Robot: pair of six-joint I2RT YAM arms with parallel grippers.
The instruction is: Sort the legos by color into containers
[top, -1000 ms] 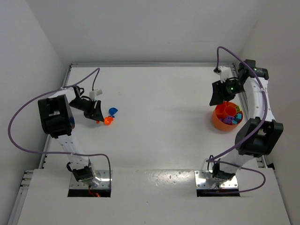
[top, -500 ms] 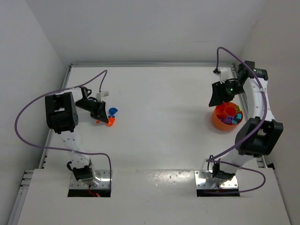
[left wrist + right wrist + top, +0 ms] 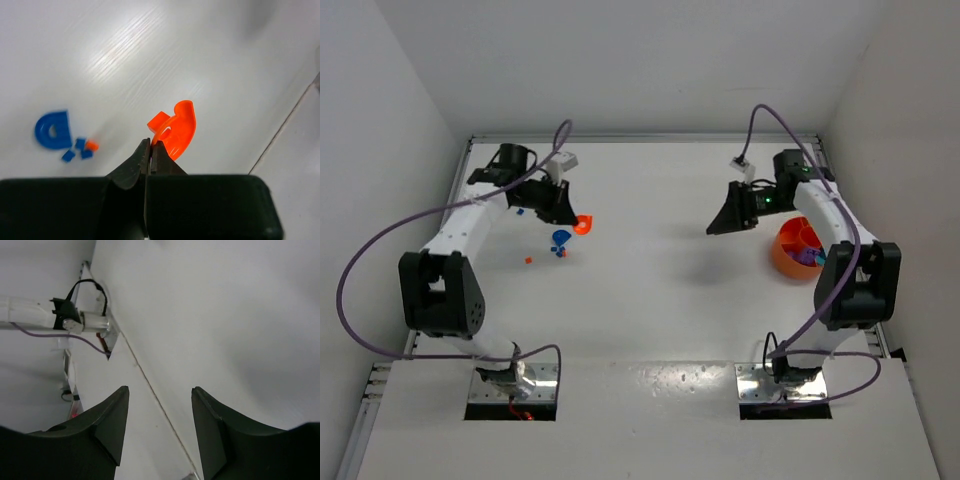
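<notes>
My left gripper (image 3: 570, 214) is shut on the rim of a curved orange plastic piece (image 3: 177, 131), held above the table at the far left (image 3: 582, 224). In the left wrist view its jaws (image 3: 150, 145) pinch the piece's thin edge. Below it lie a blue D-shaped piece (image 3: 51, 131) and tiny blue and orange legos (image 3: 82, 147); another orange lego (image 3: 529, 260) lies apart. The round orange container (image 3: 796, 252) sits at the right with purple, teal and blue legos inside. My right gripper (image 3: 720, 224) hangs open and empty left of it (image 3: 160, 390).
White walls close in the table on three sides. Purple cables loop from both arms. A seam (image 3: 150, 390) crosses the near table in the right wrist view, with an arm's base fitting (image 3: 75, 322) beyond it.
My left gripper closed on the orange piece, lifted it and carried it toward the far right, the arm stretching out. My right arm swung left, away from above the container.
</notes>
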